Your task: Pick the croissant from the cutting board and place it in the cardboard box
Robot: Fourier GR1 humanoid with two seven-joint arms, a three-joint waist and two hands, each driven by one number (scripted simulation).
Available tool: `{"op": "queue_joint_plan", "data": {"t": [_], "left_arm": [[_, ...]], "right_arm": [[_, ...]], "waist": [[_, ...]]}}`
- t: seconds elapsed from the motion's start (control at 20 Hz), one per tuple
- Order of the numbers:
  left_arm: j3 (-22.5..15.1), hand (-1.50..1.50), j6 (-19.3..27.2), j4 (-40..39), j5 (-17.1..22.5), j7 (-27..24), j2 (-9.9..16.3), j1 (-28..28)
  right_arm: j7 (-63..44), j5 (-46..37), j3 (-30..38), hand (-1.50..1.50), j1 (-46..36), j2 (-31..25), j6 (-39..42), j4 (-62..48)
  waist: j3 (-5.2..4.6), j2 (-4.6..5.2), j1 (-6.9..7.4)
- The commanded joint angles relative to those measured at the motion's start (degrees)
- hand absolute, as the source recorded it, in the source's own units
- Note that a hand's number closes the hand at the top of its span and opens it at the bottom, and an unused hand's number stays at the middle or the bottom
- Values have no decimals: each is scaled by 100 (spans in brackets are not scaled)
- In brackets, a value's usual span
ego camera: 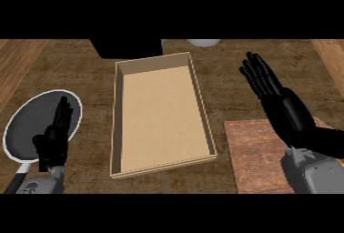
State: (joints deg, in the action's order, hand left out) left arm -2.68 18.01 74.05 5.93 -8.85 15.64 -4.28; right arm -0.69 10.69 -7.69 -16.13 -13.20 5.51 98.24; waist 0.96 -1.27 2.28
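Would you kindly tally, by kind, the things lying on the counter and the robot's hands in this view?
Cardboard box: 1
Cutting board: 1
Dark pan with white rim: 1
Hands: 2, left hand and right hand, both open
Black thing and pale thing at the far edge, cut off: 2
Croissant: 0 visible
Total: 7

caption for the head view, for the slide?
Both hands open, left hand over a dark pan, right hand above the cutting board; cardboard box empty; no croissant visible.

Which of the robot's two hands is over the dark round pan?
The left hand. It shows over the pan with the white rim, left of the cardboard box. The right hand is on the box's other side, above the reddish cutting board.
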Motion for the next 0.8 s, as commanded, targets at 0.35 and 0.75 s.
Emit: {"op": "queue_joint_plan", "data": {"t": [0.35, 0.75], "left_arm": [[-399, 0, -347, 502, -379, 627, 472, 250], [-553, 0, -452, 866, -564, 1058, 490, 106]], "right_arm": [[931, -667, 1635, 150, 513, -2186, 1070, -565], [3590, 189, 2693, -150, 834, -2235, 2514, -3603]], "waist": [[-85, 164, -388], [-79, 165, -170]]}}
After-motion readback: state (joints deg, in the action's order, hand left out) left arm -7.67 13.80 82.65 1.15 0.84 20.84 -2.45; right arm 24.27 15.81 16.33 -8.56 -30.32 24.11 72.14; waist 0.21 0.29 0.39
